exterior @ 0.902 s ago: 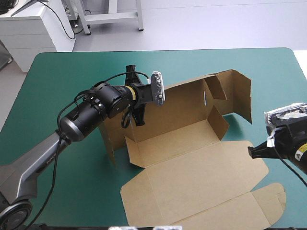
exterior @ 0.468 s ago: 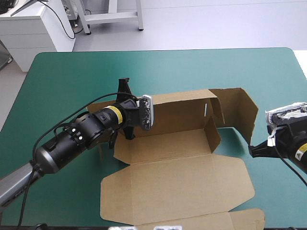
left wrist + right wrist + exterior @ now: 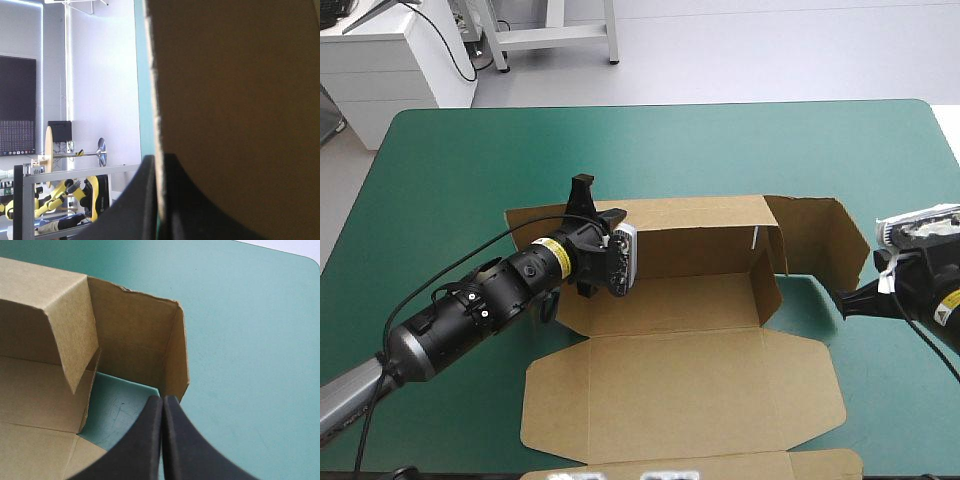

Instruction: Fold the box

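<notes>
Left gripper (image 3: 159, 167) clamps brown box (image 3: 690, 390) rear wall (image 3: 700, 235). Right gripper (image 3: 162, 399) jaws together, empty. End flap (image 3: 815, 235) just at its 11 o'clock. Box axis 9–3.

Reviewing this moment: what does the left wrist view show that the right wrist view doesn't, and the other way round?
Only the left wrist view: the left gripper shut on the box, with a board edge running into its grip and brown board filling one side.
Only the right wrist view: the right gripper shut, its tip at the lower corner of the raised end flap, with the folded walls meeting at that corner.
Both: brown board and the teal-green cover.
</notes>
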